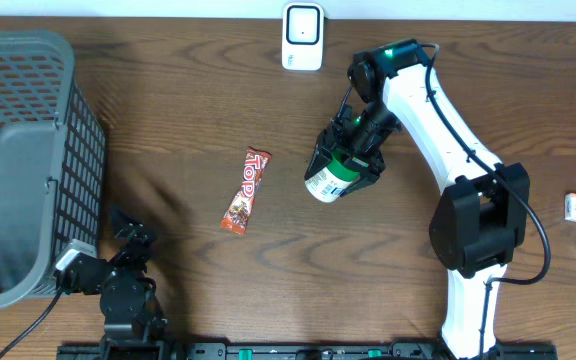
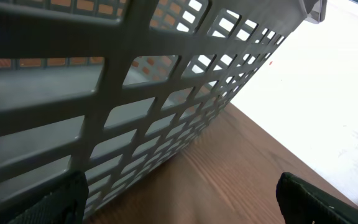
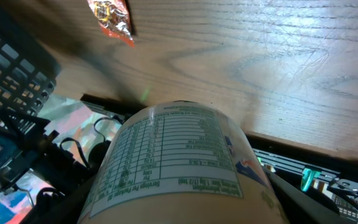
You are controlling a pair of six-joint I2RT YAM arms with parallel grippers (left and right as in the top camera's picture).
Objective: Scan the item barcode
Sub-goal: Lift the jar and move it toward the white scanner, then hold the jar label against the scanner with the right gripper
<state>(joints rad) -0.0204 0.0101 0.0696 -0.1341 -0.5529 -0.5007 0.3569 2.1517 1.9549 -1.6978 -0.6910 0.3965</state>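
Grips the white-and-green tub across its round body with the right gripper, arm stretched from the near edge, above the table's middle. Probably light, stiff yet dentable, smooth; best taken mid-wall, label uncovered. Rests the left gripper at the near left corner beside the basket, jaws wide, on nothing.

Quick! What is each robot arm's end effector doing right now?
Left end effector: open, holding nothing.
Right end effector: closed on the cup.
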